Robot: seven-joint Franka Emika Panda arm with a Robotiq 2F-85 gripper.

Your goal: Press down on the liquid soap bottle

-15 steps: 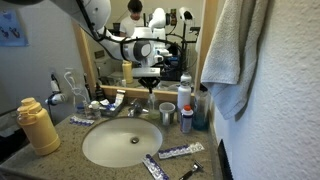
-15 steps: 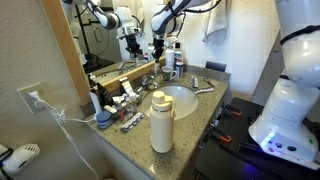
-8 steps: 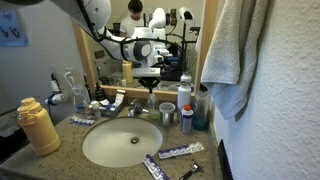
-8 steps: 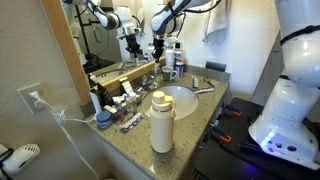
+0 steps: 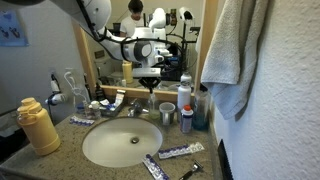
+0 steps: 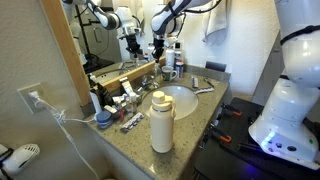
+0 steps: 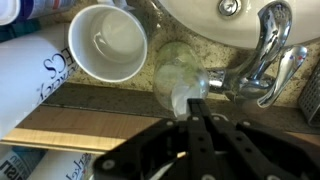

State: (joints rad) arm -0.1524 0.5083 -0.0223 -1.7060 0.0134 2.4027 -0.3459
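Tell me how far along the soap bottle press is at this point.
Done: the gripper is lined up above the soap bottle, which stands between the white cup and the faucet. In hand: its jaws look shut, with the tips at the bottle's pump top; whether they touch it cannot be told. Left: the downward push on the pump.
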